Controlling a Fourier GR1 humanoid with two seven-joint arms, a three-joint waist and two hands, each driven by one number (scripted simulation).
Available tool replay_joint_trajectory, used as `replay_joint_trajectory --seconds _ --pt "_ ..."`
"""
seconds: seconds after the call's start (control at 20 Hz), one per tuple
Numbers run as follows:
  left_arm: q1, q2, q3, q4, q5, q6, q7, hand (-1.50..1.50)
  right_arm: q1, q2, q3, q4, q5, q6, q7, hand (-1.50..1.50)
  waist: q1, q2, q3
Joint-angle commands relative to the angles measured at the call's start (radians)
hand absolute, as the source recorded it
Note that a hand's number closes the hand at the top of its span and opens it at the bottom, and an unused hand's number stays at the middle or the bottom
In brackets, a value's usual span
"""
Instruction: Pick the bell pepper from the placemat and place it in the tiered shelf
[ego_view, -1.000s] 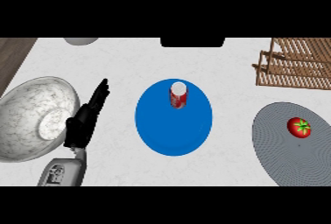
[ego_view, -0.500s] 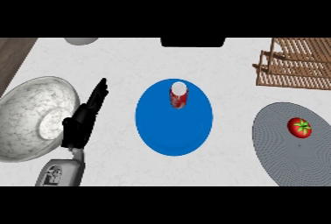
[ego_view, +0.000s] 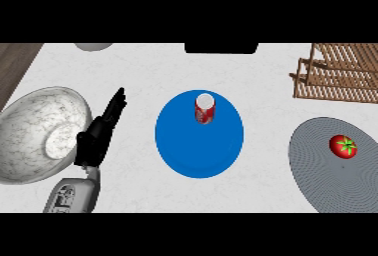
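Note:
A red bell pepper (ego_view: 342, 146) with a green stem lies on a round grey placemat (ego_view: 332, 175) at the right. The wooden tiered shelf (ego_view: 339, 73) stands at the far right, beyond the placemat. My left hand (ego_view: 100, 132) rests at the left with fingers straight, pointing away, beside a marble bowl. It holds nothing and is far from the pepper. My right hand shows in no view.
A blue plate (ego_view: 199, 145) sits in the middle with a red and white can (ego_view: 204, 109) on its far part. A large marbled bowl (ego_view: 33, 135) lies at the left. A dark object (ego_view: 221, 48) and a grey round thing (ego_view: 94, 47) sit at the far edge.

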Motion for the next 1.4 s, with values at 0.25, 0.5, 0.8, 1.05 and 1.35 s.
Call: replay_joint_trajectory --seconds 0.25,0.5,0.8,1.05,1.35 --pt "-0.024 0.022 0.018 0.019 0.004 -0.017 -0.018 0.0 0.01 -0.004 0.075 0.268 0.123 -0.252 -0.225 1.5 0.01 0.003 0.0" --pt "-0.062 -0.02 0.001 0.048 -0.013 0.015 -0.008 0.0 -0.111 0.021 0.079 0.478 0.132 -0.38 -0.292 1.5 0.011 0.005 0.0" --pt "-0.032 0.0 -0.002 -0.017 -0.006 -0.007 0.05 0.0 -0.156 0.02 -0.106 0.582 -0.125 -0.411 -0.453 1.5 0.015 0.004 0.001" --pt "0.054 -0.005 -0.022 -0.042 -0.002 -0.02 -0.023 0.0 -0.167 -0.028 -0.16 0.786 -0.183 -0.468 -0.646 1.5 0.022 0.006 0.001" --pt "0.03 -0.016 -0.025 -0.058 -0.015 -0.003 0.028 0.0 -0.263 -0.093 -0.158 0.962 -0.193 -0.484 -0.714 1.5 0.027 0.008 0.001"
